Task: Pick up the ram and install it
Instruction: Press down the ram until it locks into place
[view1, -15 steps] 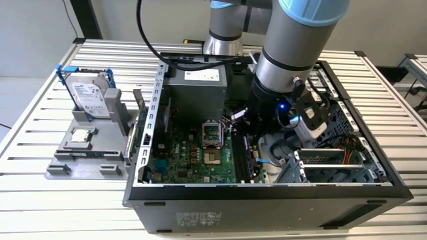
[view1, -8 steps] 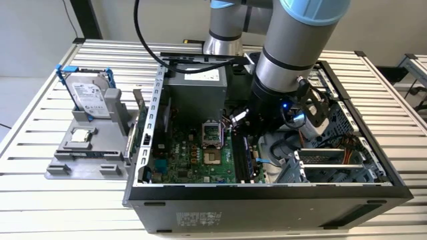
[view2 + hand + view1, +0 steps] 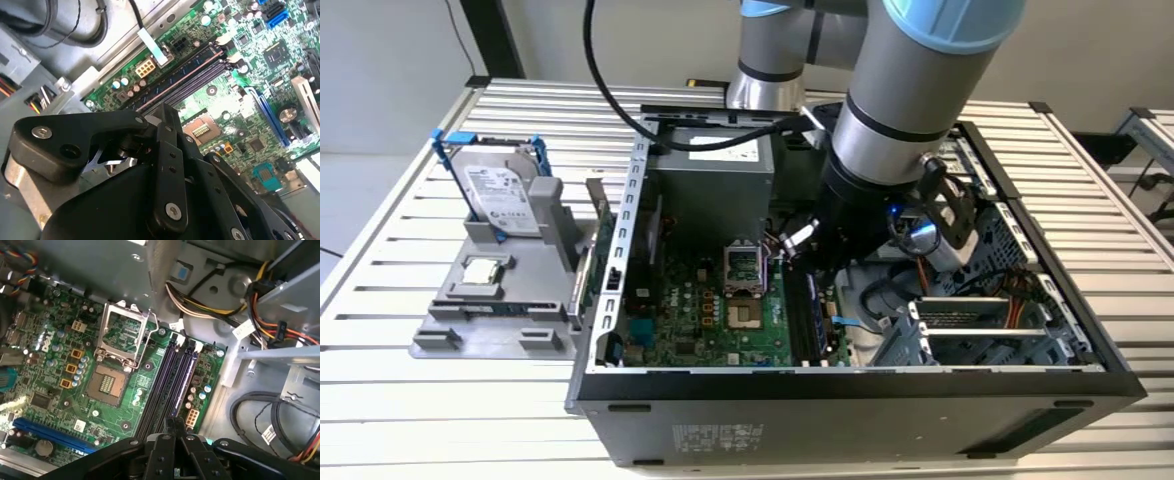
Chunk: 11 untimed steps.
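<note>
The gripper (image 3: 817, 262) is down inside the open computer case (image 3: 854, 420), just beside the processor socket (image 3: 742, 262), on that socket's side toward the exterior view's right. Both wrist views show its fingers (image 3: 175, 432) drawn together over the bank of memory slots (image 3: 172, 382), with no gap visible and nothing clearly pinched between them. I read it as closed and empty, though a thin board seen edge-on would be hard to pick out.

The ram (image 3: 809, 303) appears to be the long dark stick standing on edge in the slots next to the socket. Whether it is clicked fully home I cannot tell.

The risks, as I judge them:

- **Half-seated stick.** If one end sits higher than the other, pressing on it would rock it in the slot and strain the slot latches instead of seating it.
- **Off-centre push.** The fingertips hang near one end of the slots. Force applied there, rather than over the middle, could tilt the board — or flex the motherboard (image 3: 60, 390) under it.
- **Neighbouring parts.** The socket is open with its frame (image 3: 125, 332) raised, close to the slots. A sideways slip toward it could catch the frame or touch the bare contacts.
- **Cables.** Bundled wires (image 3: 210, 305) lie on the far side of the slots from the socket, and the broad gripper body could snag them — a tug there might shift a connector.
</note>
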Available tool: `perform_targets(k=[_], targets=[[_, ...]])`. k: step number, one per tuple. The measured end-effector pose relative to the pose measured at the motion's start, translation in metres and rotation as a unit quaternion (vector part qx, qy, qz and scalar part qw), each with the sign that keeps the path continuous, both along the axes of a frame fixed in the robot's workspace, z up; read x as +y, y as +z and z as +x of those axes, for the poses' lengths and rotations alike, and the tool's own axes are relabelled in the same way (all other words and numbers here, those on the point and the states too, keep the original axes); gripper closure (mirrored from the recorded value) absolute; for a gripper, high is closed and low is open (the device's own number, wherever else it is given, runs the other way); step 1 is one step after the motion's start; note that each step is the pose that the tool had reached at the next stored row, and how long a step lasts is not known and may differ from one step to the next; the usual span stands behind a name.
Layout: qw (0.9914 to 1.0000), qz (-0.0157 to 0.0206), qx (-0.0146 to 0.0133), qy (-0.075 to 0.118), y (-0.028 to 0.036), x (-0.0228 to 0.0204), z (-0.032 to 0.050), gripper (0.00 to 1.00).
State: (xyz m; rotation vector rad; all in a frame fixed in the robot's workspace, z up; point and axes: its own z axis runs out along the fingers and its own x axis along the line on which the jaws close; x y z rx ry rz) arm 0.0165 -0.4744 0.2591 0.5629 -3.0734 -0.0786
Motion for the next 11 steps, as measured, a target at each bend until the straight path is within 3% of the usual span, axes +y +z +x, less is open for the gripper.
perform_targets(k=[5,11], targets=[[0.99911,0.0022,0.0000,0.042,0.0000,0.0000,0.0000,1.00],[0.99579,0.0057,-0.0001,0.091,0.0000,-0.0001,0.0000,1.00]])
